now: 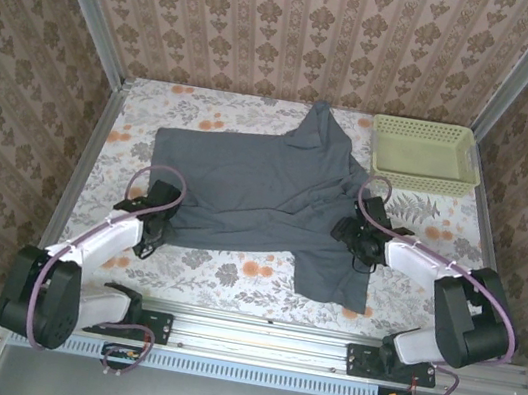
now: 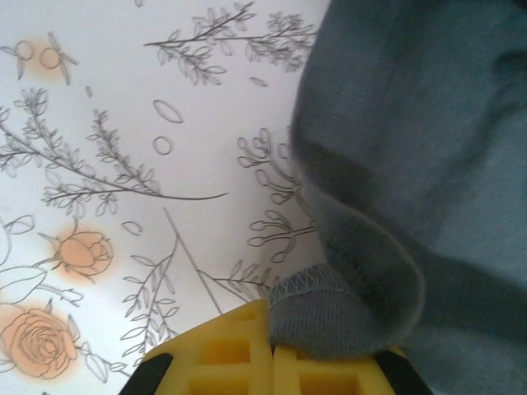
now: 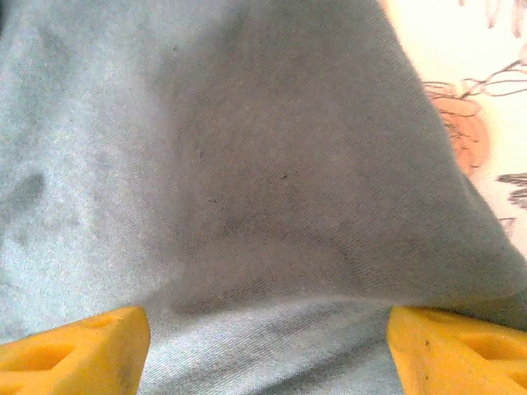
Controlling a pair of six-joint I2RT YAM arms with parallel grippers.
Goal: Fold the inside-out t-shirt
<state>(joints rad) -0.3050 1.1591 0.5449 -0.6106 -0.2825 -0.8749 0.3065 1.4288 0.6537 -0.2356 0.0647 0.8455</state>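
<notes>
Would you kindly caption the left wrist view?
Left gripper shut on the stitched hem of the t-shirt, floral tablecloth beneath.

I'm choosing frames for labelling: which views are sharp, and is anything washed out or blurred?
Top view: even light, sharp, the shirt casts little shadow. Left wrist view: tablecloth bright and pale, hem stitching crisp by the left claw. Right wrist view: shirt slightly blurred up close, tablecloth corner blown out.

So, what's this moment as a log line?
left claw: shut on t-shirt | right claw: open over t-shirt | fold: not yet done
</notes>
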